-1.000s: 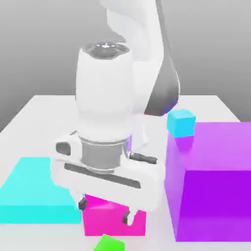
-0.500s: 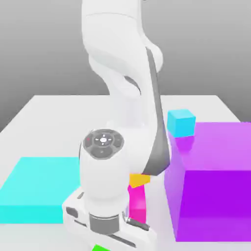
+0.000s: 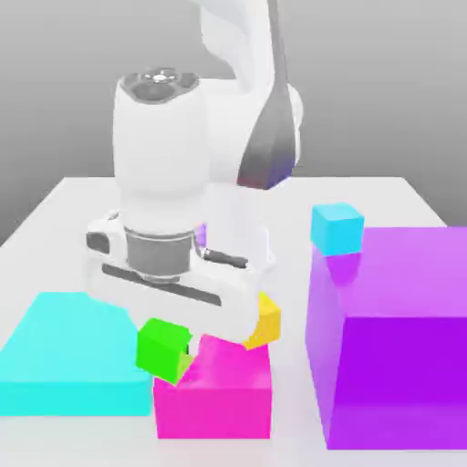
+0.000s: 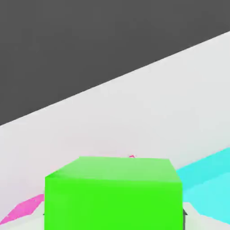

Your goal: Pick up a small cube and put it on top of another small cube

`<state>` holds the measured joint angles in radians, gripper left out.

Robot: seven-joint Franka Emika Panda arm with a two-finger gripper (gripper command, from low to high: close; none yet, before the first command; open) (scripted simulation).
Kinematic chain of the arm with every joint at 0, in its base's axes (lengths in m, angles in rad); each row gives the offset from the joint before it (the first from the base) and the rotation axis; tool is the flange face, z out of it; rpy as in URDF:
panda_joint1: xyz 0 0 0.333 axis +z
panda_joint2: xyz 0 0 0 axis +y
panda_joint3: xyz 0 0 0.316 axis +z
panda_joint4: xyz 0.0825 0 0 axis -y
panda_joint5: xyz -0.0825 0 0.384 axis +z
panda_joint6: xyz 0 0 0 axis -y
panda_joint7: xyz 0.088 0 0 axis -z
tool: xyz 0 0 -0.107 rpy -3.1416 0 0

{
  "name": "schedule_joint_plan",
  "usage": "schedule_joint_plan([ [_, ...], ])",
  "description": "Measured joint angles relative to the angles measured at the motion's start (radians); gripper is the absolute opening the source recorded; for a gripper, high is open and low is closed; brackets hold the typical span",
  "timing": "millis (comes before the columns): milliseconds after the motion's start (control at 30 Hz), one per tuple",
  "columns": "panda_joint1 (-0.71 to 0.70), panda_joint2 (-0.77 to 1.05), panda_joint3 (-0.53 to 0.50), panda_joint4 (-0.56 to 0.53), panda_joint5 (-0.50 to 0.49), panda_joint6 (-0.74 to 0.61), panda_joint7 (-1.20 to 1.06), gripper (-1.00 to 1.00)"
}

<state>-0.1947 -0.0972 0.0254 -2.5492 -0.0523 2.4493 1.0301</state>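
The small cube (image 3: 163,348) is bright green and hangs in the air, tilted, just over the front left corner of the magenta block (image 3: 219,401). My gripper (image 3: 170,354) is shut on it from above, the white hand right over it. In the hand view the small cube (image 4: 114,192) sits close up between the jaws. A small yellow cube (image 3: 265,320) rests on the far side of the magenta block, behind the hand. A small cyan cube (image 3: 337,228) stands on the back corner of the big purple block (image 3: 394,337).
A flat cyan slab (image 3: 68,354) lies on the white table (image 3: 82,205) at the exterior view's left, touching the magenta block. The tall purple block walls off the exterior view's right. The arm's white links rise behind the hand.
The hand dropped onto the green cube at the table's front edge, closed on it, and has lifted it up beside the magenta block.
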Motion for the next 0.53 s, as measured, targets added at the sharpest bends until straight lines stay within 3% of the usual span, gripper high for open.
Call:
schedule_joint_plan([
  [267,-0.007,-0.285,-0.045,-0.158,0.040,-0.124,-0.145,-1.00],
  [433,-0.009,-0.190,-0.050,-0.226,0.046,0.039,-0.163,-1.00],
  [467,-0.010,-0.170,-0.049,-0.234,0.046,0.066,-0.163,1.00],
  [533,-0.010,-0.170,-0.049,-0.234,0.046,0.066,-0.163,1.00],
])
